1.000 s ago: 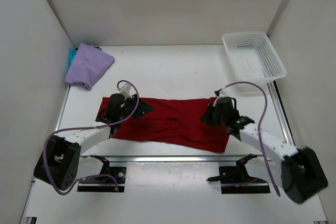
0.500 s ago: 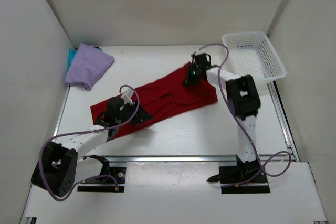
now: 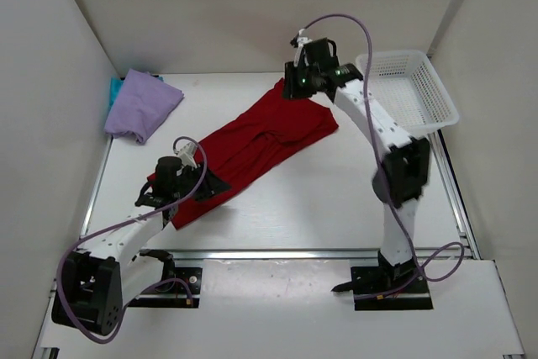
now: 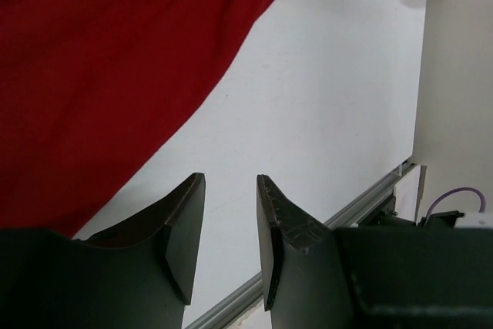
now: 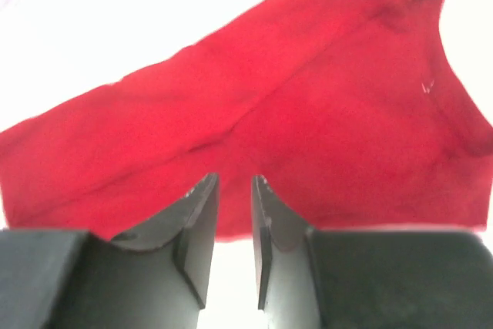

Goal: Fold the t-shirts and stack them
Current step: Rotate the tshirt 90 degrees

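A flat white worktop [image 3: 336,199] is carrying everything, and plain pale walls [image 3: 252,14] are closing it in on the left, far and right sides, with a metal rail [image 3: 277,253] running along its near edge. Three shirts are showing. A deep red cloth t-shirt [image 3: 252,145] is lying spread in a long slant across the middle, from near left to far right. A folded lavender purple t-shirt [image 3: 141,105] is sitting in the far left corner, on top of a teal shirt [image 3: 113,90] that is only peeking out as a sliver. One white plastic mesh basket [image 3: 403,90] is standing in the far right corner. Two arms are reaching in. The left claw [image 4: 231,179] is hovering over bare surface just beside the red shirt's near edge, jaws apart and gripping nothing. The right claw [image 5: 235,180] is hanging above the shirt's far end, jaws narrowly parted with nothing between them.
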Controlling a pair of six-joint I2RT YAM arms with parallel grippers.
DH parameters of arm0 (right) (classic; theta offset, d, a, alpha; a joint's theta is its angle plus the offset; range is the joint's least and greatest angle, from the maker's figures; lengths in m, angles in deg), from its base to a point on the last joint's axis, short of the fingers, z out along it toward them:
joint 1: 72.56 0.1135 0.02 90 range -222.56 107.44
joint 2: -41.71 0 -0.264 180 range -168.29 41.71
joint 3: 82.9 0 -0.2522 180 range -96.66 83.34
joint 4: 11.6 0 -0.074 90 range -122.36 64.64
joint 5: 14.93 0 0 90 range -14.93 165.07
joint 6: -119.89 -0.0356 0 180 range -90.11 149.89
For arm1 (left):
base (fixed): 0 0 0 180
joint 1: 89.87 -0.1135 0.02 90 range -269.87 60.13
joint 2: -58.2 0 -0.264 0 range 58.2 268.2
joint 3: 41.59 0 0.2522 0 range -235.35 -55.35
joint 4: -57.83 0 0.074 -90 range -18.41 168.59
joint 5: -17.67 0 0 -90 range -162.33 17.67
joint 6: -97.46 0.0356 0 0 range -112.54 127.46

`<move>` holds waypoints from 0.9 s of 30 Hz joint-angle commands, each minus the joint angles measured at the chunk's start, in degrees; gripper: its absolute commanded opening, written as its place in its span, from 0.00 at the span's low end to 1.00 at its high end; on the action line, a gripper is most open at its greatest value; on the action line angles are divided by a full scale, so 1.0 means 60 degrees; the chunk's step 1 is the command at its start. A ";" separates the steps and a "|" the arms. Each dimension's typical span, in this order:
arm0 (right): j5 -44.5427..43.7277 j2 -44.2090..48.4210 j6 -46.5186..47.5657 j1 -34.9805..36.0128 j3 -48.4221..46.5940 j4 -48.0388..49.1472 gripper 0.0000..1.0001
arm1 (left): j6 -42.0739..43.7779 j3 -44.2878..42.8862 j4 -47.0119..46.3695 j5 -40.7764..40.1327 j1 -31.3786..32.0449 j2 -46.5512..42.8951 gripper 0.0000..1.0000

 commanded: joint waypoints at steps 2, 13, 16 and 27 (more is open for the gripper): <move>-0.0788 0.4687 0.0062 0.1463 0.5359 0.2852 0.24 | 0.0727 -0.0767 0.0970 0.0402 -0.0453 -0.0396 0.44; -0.0540 0.4879 -0.4683 0.4685 1.2868 1.0580 0.44 | 0.1036 -0.1295 0.1192 0.0989 -0.0981 -0.0382 0.45; -0.1198 0.4013 -0.5359 0.5125 1.2677 1.0975 0.44 | 0.0977 -0.1426 0.1206 0.1018 -0.0982 -0.0455 0.45; -0.1771 0.1917 -0.7440 0.5377 1.2222 1.1417 0.33 | 0.0932 -0.1368 0.1031 0.1252 -0.1333 -0.0557 0.44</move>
